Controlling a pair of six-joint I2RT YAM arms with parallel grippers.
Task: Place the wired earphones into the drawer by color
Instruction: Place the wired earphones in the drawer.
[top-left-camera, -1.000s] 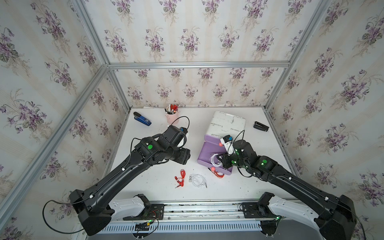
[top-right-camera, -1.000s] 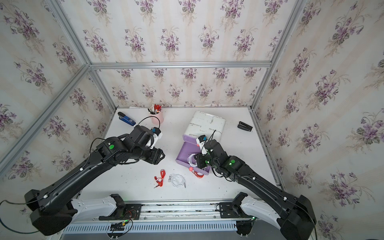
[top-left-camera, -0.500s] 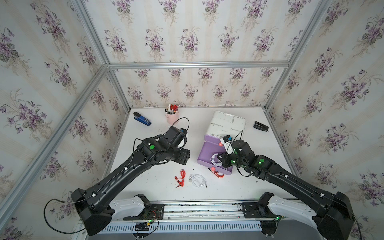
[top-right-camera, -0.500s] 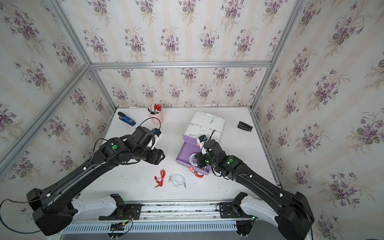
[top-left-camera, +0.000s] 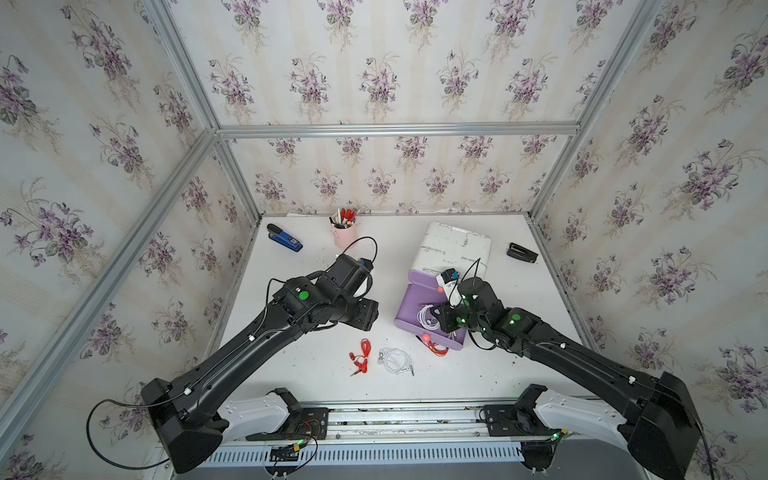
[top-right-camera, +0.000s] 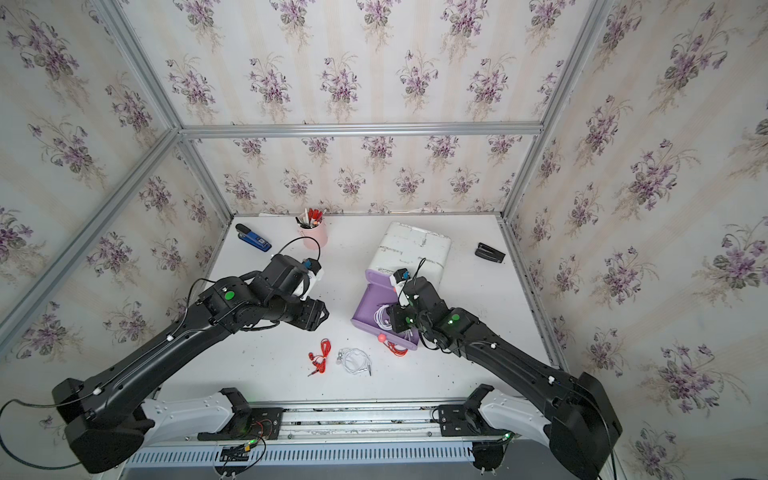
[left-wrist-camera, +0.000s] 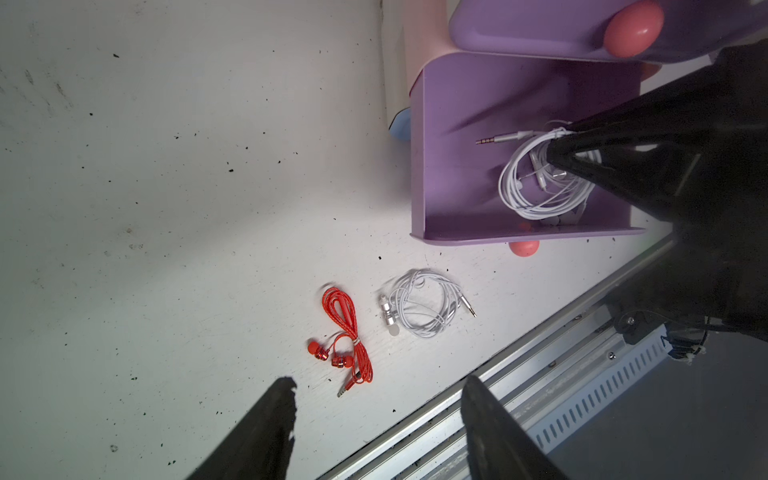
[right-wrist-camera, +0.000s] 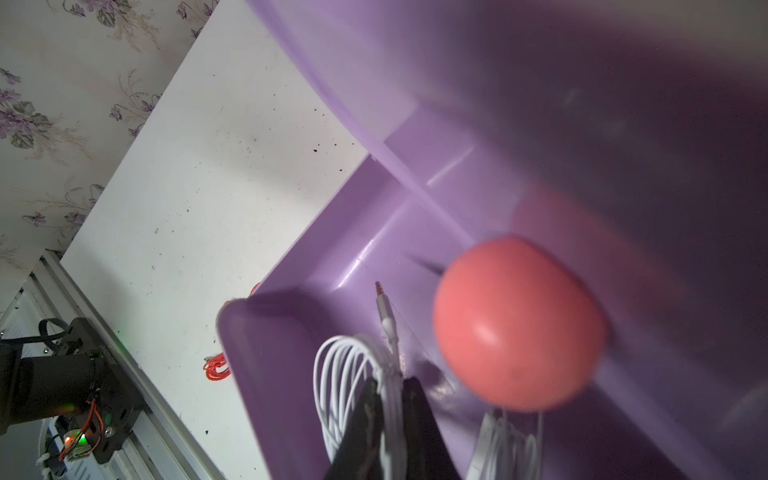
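The purple drawer (top-left-camera: 409, 305) stands pulled out from a white cabinet (top-left-camera: 455, 245). My right gripper (right-wrist-camera: 391, 382) reaches into it, shut on a white earphones bundle (right-wrist-camera: 340, 374) that hangs above the drawer floor (left-wrist-camera: 457, 104). On the table in front lie red earphones (top-left-camera: 362, 357) and a second white earphones bundle (top-left-camera: 397, 360). More red earphones (top-left-camera: 438, 349) poke out under the drawer's front. My left gripper (left-wrist-camera: 378, 380) hangs open above the table, close to the red earphones (left-wrist-camera: 347, 332), holding nothing. No black earphones show.
A second purple drawer with a pink knob (right-wrist-camera: 515, 324) sits just above the open one. At the back stand a pink pen cup (top-left-camera: 345, 232), a blue stapler (top-left-camera: 284, 239) and a small black object (top-left-camera: 521, 252). A metal rail (left-wrist-camera: 540, 374) runs along the table's front edge.
The right arm's elbow has shifted slightly while its gripper stays in the drawer on the white cord. The left arm has barely moved.
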